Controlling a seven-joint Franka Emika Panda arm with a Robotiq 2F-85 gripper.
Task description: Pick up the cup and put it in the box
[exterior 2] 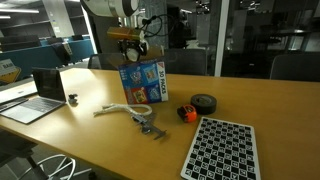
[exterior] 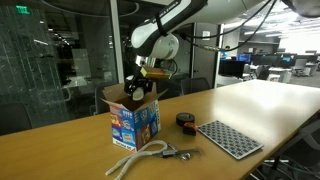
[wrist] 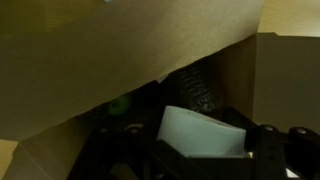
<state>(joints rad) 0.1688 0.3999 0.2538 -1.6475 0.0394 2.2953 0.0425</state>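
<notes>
Jaws appear clamped on the white cup (wrist: 200, 135), held in the mouth of the cardboard box (exterior: 133, 122) on the bench (exterior: 60, 150). Good practice would be to lower it clear of the brown flap (wrist: 120, 45), then let go gently.

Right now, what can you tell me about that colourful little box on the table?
The box is small and made of cardboard. Its sides are blue with bright printed pictures, and its brown flaps stand open at the top. It stands upright on the wooden table, with a cream rope loop lying close in front. The gripper hangs at its open top; whether it touches the flaps cannot be told. The wrist view shows a plain brown flap and a dark inside.
</notes>
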